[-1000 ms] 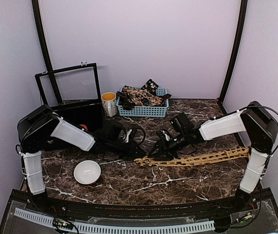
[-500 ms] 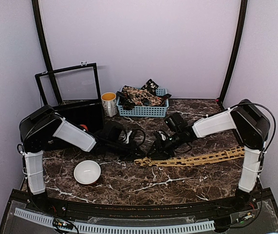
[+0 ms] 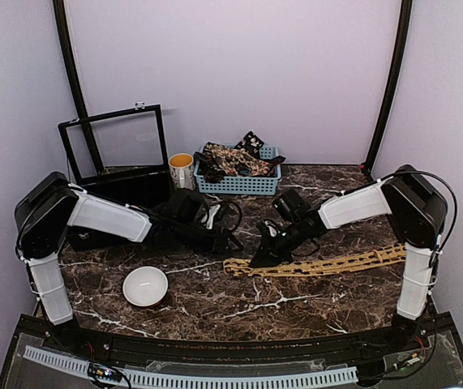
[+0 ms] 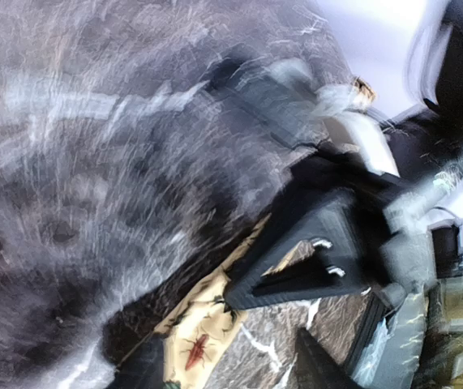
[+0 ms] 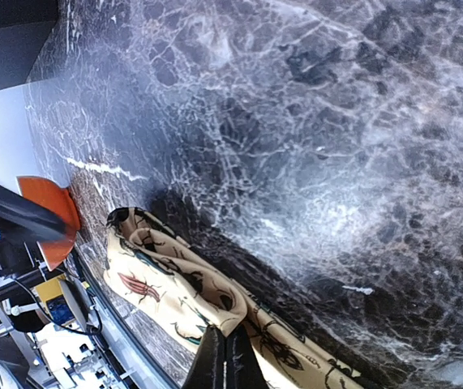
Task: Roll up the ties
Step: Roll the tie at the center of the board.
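Observation:
A mustard-tan tie [image 3: 328, 264] with small dark prints lies flat across the marble table, its left end [image 5: 162, 279] folded over. My right gripper [image 3: 262, 258] is shut on that fold, and the fabric bunches up right at the closed fingertips [image 5: 225, 358]. Just left of it, my left gripper [image 3: 229, 241] stands open. In the blurred left wrist view the tie's tip [image 4: 195, 344] lies between my spread fingers [image 4: 316, 365], with the right gripper's dark fingers pressing on the tie above. More dark ties [image 3: 235, 159] are heaped in the basket.
A pale blue basket [image 3: 239, 185] and a mug [image 3: 182, 172] stand at the back. A black case with its lid up [image 3: 122, 182] sits at back left. A white bowl [image 3: 145, 286] rests near the front left. An orange-red object [image 5: 49, 215] shows by the left arm.
My right gripper has closed on the tie's folded end. My left gripper closed briefly, then opened and rose slightly.

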You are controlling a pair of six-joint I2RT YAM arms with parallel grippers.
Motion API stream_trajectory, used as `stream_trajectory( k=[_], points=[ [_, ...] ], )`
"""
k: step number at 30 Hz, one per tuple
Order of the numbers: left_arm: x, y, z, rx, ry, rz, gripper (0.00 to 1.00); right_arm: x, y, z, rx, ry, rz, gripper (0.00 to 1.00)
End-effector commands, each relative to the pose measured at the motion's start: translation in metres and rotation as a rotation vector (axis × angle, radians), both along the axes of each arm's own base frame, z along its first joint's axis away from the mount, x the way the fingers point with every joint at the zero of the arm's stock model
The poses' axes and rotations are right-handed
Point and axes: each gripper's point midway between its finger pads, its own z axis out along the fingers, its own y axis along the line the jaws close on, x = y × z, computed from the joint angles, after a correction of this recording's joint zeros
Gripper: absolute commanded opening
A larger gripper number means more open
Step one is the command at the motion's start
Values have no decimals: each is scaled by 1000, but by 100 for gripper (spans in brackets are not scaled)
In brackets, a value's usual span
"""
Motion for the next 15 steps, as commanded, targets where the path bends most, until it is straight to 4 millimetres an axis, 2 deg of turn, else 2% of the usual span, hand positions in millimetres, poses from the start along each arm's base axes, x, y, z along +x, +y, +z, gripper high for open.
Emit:
stream_trajectory(
  k=[1, 4, 6, 9, 12, 13, 15],
  points=[
    [4, 16, 49, 73, -295, -92, 76, 1, 2, 7, 22, -43, 17, 0],
    [10, 29, 66, 106, -454, -89, 92, 3, 6, 15, 50, -65, 23, 0],
    [16, 38, 76, 105, -565, -50, 95, 4, 8, 19, 66, -76, 31, 0],
    [10, 40, 89, 26, -723, -81, 99, 4, 11, 22, 84, -84, 50, 0],
    [10, 37, 79, 40, -701, -163, 99, 5, 12, 21, 82, -90, 66, 0],
    [3, 29, 80, 1, -700, -234, 99, 4, 13, 22, 86, -90, 72, 0],
    [-3, 21, 66, 22, -724, -297, 99, 4, 13, 23, 90, -93, 80, 0]
  ],
)
